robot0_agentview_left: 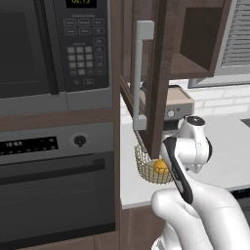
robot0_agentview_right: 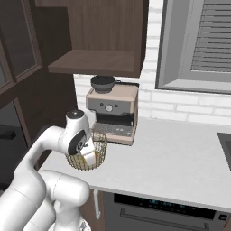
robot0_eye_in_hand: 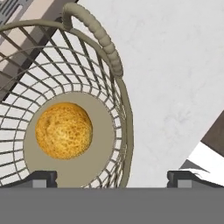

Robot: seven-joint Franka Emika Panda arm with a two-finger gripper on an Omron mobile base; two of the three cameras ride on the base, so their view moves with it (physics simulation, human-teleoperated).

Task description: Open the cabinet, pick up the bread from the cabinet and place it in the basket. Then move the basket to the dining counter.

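The cabinet [robot0_agentview_left: 195, 44] stands open, its door [robot0_agentview_left: 158, 73] swung out edge-on with the long silver handle [robot0_agentview_left: 138, 73] facing left. Under it, on the white worktop, sits the wire basket [robot0_agentview_left: 149, 171] [robot0_agentview_right: 100, 151] [robot0_eye_in_hand: 116, 65]. The yellow-orange bread [robot0_agentview_left: 161, 167] [robot0_eye_in_hand: 64, 130] lies on the basket's beige bottom. My gripper [robot0_eye_in_hand: 111, 178] hangs open just above the basket. One fingertip [robot0_eye_in_hand: 43, 177] is over the inside and the other over the worktop, with the rim running between them. The dining counter is out of view.
A coffee machine [robot0_agentview_right: 113, 113] stands right behind the basket against the brick-tile wall. A microwave [robot0_agentview_left: 49, 44] and an oven [robot0_agentview_left: 53, 185] fill the tall unit to the left. The white worktop [robot0_agentview_right: 180, 158] stretches right below a shuttered window [robot0_agentview_right: 203, 40].
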